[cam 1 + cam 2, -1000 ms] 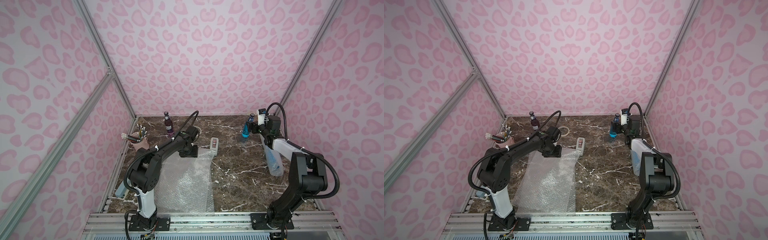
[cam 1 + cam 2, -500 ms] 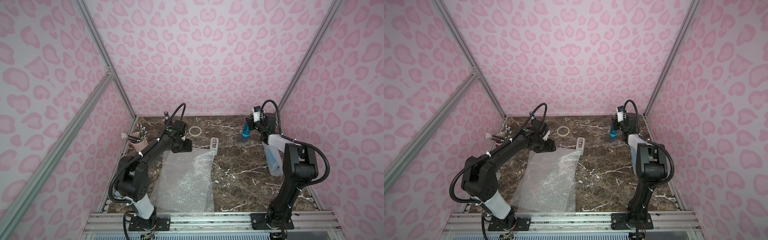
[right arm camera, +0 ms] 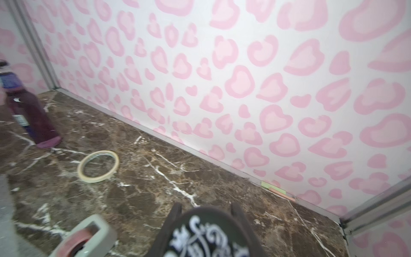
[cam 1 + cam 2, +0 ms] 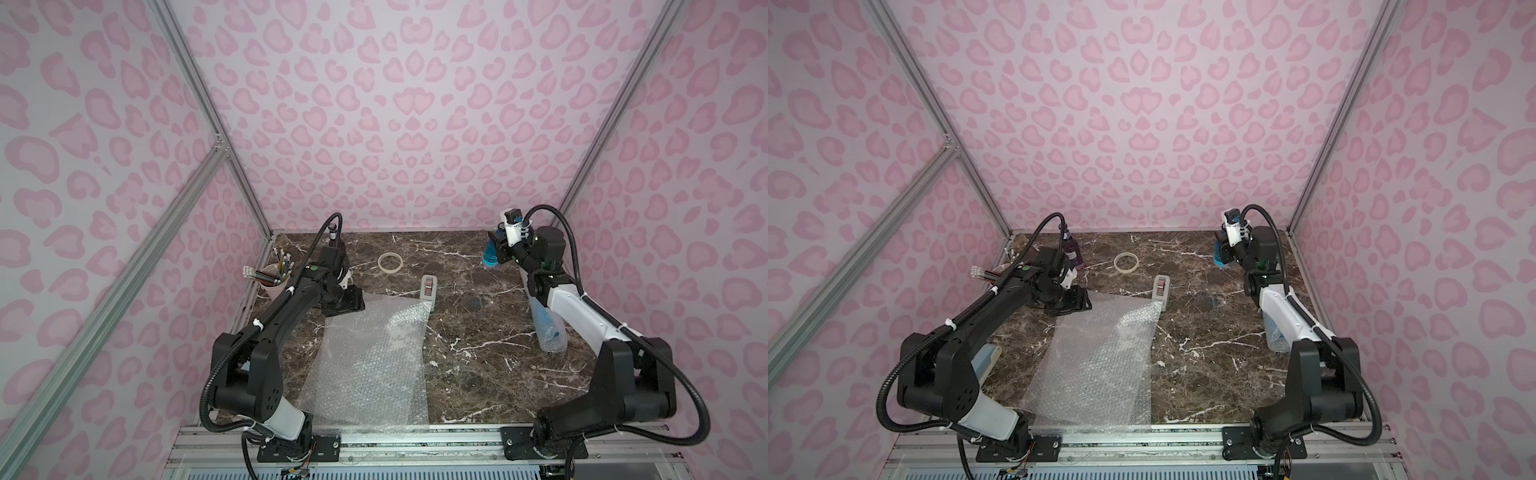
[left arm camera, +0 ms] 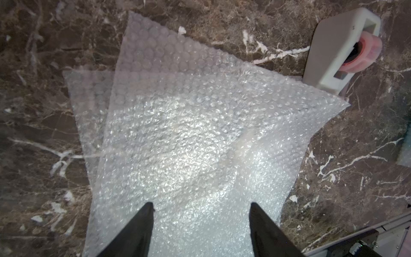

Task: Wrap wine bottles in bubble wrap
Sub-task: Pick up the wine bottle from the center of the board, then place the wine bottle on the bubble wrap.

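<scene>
A: Where are our left fingers (image 5: 138, 229)?
B: We have them spread wide, with nothing caught between them, poised above the bubble wrap (image 5: 189, 133) (image 4: 370, 353) (image 4: 1096, 361). From the left wrist we count two clear sheets, one lying partly over the other, flat on the worktop (image 4: 478, 365).
A: And where does that wrap sit on the worktop?
B: In both top views it runs from the 6 o'clock edge up toward the centre, keeping a little to the 7 o'clock side. Its far corner ends right at the tape dispenser (image 4: 428, 287) (image 5: 340, 51), near the middle.
A: What about our right fingers (image 3: 174, 214)?
B: We have them clenched on the blue bottle (image 4: 490, 255) (image 4: 1220, 255) (image 3: 209, 235) at about 1 o'clock, close to the back corner. From the right wrist we see one finger on each side of its dark, white-patterned cap. Its base hangs clear of the worktop.
A: The other bottles?
B: The purple bottle (image 4: 1071, 251) (image 3: 29, 111) stands upright at 11 o'clock at the back edge, just behind our left arm (image 4: 291, 307). The wrapped bottle (image 4: 547, 332), blue inside a roll of bubble wrap, lies at 3 o'clock, partly under our right arm (image 4: 577, 311).
A: Anything else?
B: A pale tape roll (image 4: 390, 262) (image 3: 98, 166) lies flat near 12 o'clock, between the two unwrapped bottles, and a cup of pencils (image 4: 274, 278) stands at 10 o'clock by the side edge.
</scene>
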Robot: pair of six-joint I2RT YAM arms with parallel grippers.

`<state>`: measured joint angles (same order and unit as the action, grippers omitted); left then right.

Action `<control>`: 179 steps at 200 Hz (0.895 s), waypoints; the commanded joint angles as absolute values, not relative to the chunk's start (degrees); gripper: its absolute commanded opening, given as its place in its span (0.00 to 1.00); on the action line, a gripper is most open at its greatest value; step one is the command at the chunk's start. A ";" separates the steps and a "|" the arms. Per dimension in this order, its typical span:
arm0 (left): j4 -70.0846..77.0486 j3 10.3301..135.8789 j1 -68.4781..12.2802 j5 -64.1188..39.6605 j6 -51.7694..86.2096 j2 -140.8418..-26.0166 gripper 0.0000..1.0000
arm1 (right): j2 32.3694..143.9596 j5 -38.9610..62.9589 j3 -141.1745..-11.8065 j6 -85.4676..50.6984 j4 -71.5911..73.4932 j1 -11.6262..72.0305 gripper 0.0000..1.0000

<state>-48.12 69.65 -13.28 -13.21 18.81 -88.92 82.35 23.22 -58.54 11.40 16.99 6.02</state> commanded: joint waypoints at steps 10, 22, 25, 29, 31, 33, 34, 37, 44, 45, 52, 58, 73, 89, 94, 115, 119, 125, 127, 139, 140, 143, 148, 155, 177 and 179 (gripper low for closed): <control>-48.91 67.81 -10.81 -13.43 18.36 -86.56 0.70 | 72.64 27.66 -51.65 5.57 18.10 13.15 0.09; -48.52 66.82 -10.07 -13.67 18.54 -85.62 0.70 | 69.22 28.38 -48.79 3.09 18.78 17.25 0.08; -48.56 66.68 -9.84 -13.61 18.61 -85.46 0.70 | 68.55 28.27 -48.21 2.38 18.88 18.43 0.08; -48.51 66.40 -9.60 -13.56 18.70 -85.28 0.70 | 67.61 28.03 -47.40 1.71 18.87 19.75 0.08; -48.51 66.32 -9.50 -13.56 18.78 -85.24 0.70 | 67.20 27.97 -47.09 1.55 18.78 20.76 0.08; -48.49 66.22 -9.38 -13.59 18.78 -85.18 0.70 | 66.88 27.80 -46.78 1.27 18.69 21.58 0.08; -48.46 66.16 -9.39 -13.56 18.84 -85.13 0.70 | 66.66 27.74 -46.59 1.12 18.66 21.95 0.08; -48.35 65.96 -9.34 -13.62 18.82 -85.02 0.70 | 66.28 27.70 -46.28 0.83 18.53 22.67 0.08; -48.33 65.50 -9.02 -13.68 18.86 -84.68 0.70 | 65.09 27.40 -45.10 -0.34 18.30 25.72 0.08; -48.29 65.45 -8.99 -13.70 18.88 -84.66 0.70 | 64.98 27.41 -45.05 -0.52 18.29 26.13 0.08; -48.16 65.14 -8.93 -13.46 18.94 -84.34 0.70 | 64.40 26.76 -43.96 -1.61 18.38 28.78 0.08; -47.96 64.64 -8.76 -13.34 19.08 -84.00 0.70 | 64.18 26.23 -43.11 -2.43 18.59 31.27 0.07; -47.64 64.03 -8.64 -13.39 19.50 -83.45 0.70 | 64.45 23.55 -41.95 -3.92 18.63 37.92 0.07; -47.55 63.56 -8.57 -13.37 19.64 -83.06 0.70 | 65.81 19.63 -41.49 -4.61 19.00 44.52 0.07; -47.39 63.31 -8.57 -13.36 19.73 -82.91 0.70 | 66.57 18.67 -41.55 -4.73 19.43 46.21 0.07; -46.81 62.78 -8.53 -13.51 20.20 -82.46 0.70 | 70.45 16.82 -43.37 -4.82 19.67 51.24 0.06; -46.69 62.65 -8.53 -13.58 20.36 -82.40 0.70 | 71.32 16.72 -43.69 -4.54 19.33 51.88 0.06; -46.51 62.45 -8.53 -13.71 20.52 -82.34 0.70 | 72.48 16.01 -44.63 -4.00 18.50 52.92 0.06; -46.45 62.41 -8.53 -13.78 20.49 -82.35 0.70 | 72.77 15.69 -44.93 -3.79 18.12 53.15 0.06; -46.52 62.26 -8.58 -14.00 20.48 -82.22 0.70 | 74.82 14.66 -46.28 -2.81 16.04 54.24 0.06; -46.55 62.20 -8.55 -13.99 20.48 -82.20 0.70 | 74.94 14.54 -46.43 -2.72 15.93 54.32 0.06; -46.50 62.16 -8.53 -13.93 20.48 -82.10 0.70 | 75.27 14.26 -46.55 -2.50 15.45 54.51 0.06; -46.52 62.01 -8.57 -13.81 20.44 -81.85 0.70 | 75.76 13.67 -47.03 -2.23 14.77 54.94 0.06; -46.59 61.88 -8.49 -13.64 20.33 -81.68 0.70 | 76.46 13.19 -47.63 -1.81 13.58 55.24 0.06; -47.10 61.73 -8.34 -13.27 19.95 -81.49 0.70 | 77.85 12.21 -49.33 -1.12 9.25 56.29 0.06; -47.15 61.71 -8.33 -13.27 19.95 -81.54 0.70 | 77.98 12.24 -49.44 -1.20 8.93 56.26 0.06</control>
<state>-47.59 61.93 -8.58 -13.43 20.16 -81.84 77.03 14.68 -47.88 -2.35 9.85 55.59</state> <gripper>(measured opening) 0.696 0.325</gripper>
